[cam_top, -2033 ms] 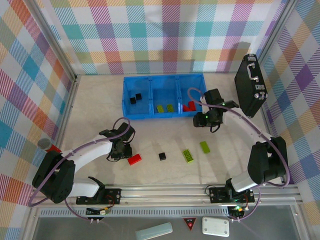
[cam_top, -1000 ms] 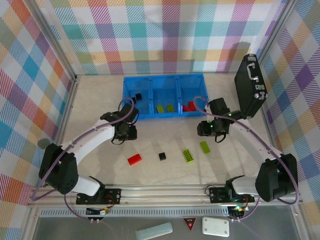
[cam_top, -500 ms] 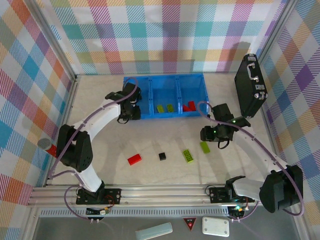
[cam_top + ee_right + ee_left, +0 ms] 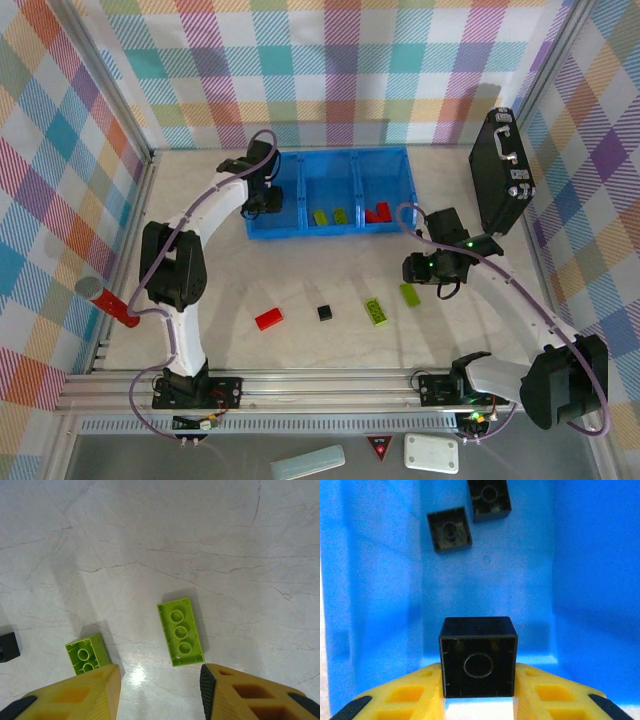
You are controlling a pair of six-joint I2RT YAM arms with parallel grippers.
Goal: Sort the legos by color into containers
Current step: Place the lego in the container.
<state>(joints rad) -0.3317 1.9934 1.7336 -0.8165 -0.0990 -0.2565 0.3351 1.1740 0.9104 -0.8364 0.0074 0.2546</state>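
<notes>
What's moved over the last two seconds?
The left gripper, shut on a black brick, swung from the table beside the red brick up over the tray's left compartment. The right gripper, open, drew back a little from beside the tray to hover over the green bricks. The red brick, the loose black brick and both green ones lie unchanged.

Plaid walls (image 4: 350,70), pale marbled tabletop (image 4: 330,265)

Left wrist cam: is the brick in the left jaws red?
No, the brick clamped in the left jaws is black, over the blue compartment.
</notes>
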